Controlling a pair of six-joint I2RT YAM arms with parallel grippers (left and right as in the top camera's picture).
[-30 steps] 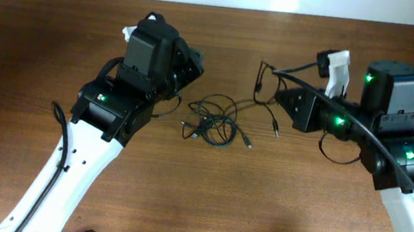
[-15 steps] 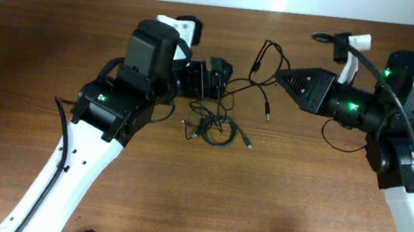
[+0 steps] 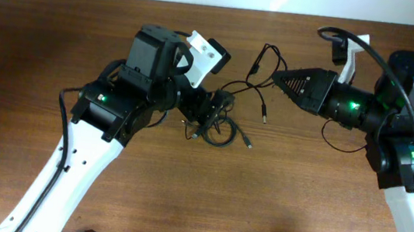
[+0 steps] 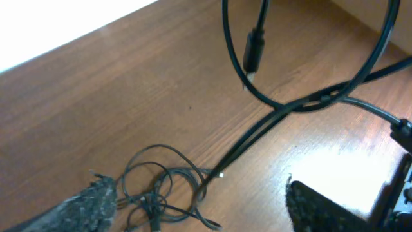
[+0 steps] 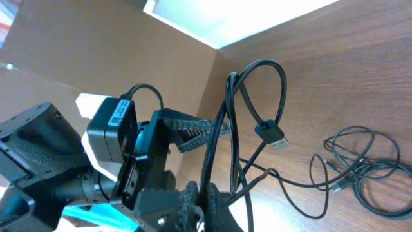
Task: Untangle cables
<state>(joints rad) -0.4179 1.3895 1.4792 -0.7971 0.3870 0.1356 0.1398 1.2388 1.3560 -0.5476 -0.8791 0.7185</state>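
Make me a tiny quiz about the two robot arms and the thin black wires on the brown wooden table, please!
1. True or false: the right gripper is shut on a thin black cable with a flat plug.
2. The small tangled coil of thin black cords lies: A on the brown wooden table; B in the air; C in a box.
3. Fill in: the left gripper has its jaws ____.
Key: 1 true; 2 A; 3 open.
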